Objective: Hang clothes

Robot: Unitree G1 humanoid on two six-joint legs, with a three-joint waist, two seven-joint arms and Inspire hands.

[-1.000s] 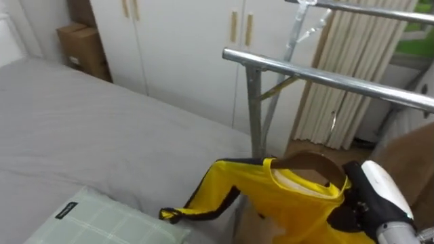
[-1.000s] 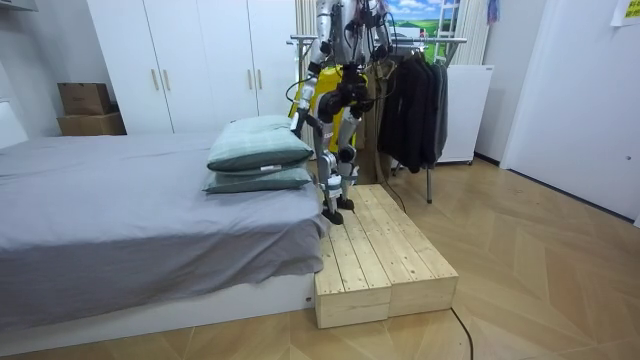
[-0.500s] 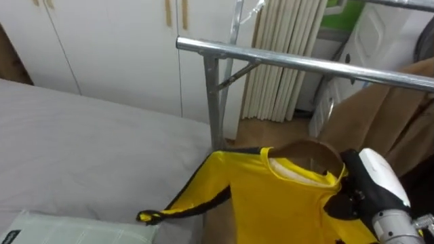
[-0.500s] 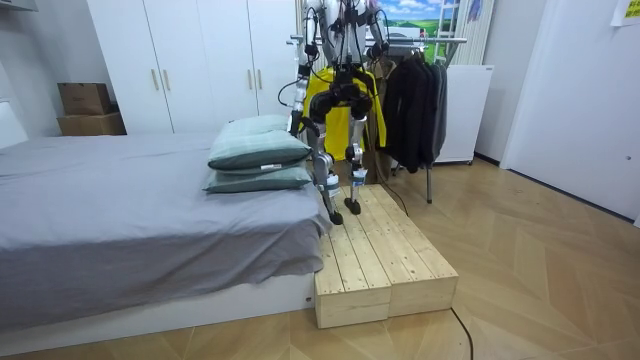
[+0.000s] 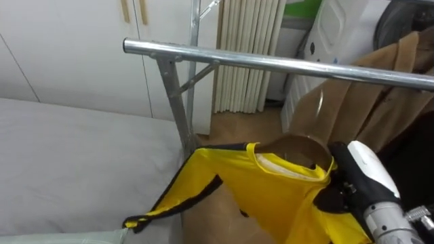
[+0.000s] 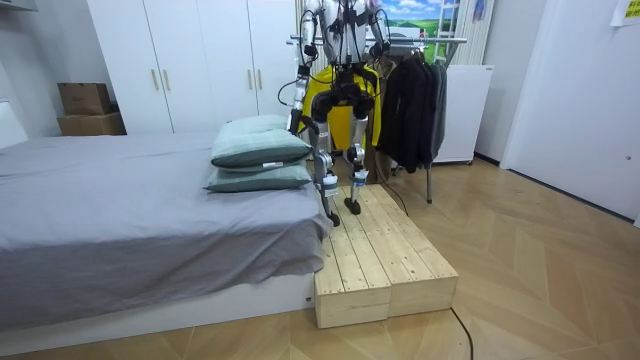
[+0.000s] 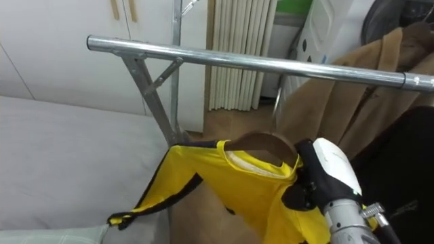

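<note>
- Your robot is up on the wooden step (image 6: 375,250) at the foot of the bed (image 5: 68,156), beside the stacked pillows (image 6: 258,150), and it faces the clothes rack.
- Right in front of you is the yellow shirt (image 5: 271,196) with its black trim. It is held up below the metal rail (image 5: 285,64) and is not on it.
- A wooden hanger (image 5: 298,146) sits inside the shirt's collar, and its brown curve shows through the neck opening.
- Your right hand (image 5: 363,173) comes in from the lower right with its white back towards you. It is pressed against the collar at the hanger's right end.
- Its fingers are tucked behind the cloth, so you cannot tell whether it is clamped on the hanger or the shirt.
- One sleeve trails out to the left, and its black cuff (image 5: 139,220) dangles over the edge of the bed.
- The shirt hangs near the rail's left end, just right of the slanted upright post (image 5: 175,95).
- Further right on the rail there is a brown coat (image 5: 380,88), and the room view shows dark clothes (image 6: 410,110) hanging beyond it.
- Your left hand (image 6: 296,120) is down at the robot's side on the room view's left. It is too small there for you to tell its state.
- White wardrobe doors (image 5: 68,41) and a pleated curtain (image 5: 247,61) stand behind the rack.
</note>
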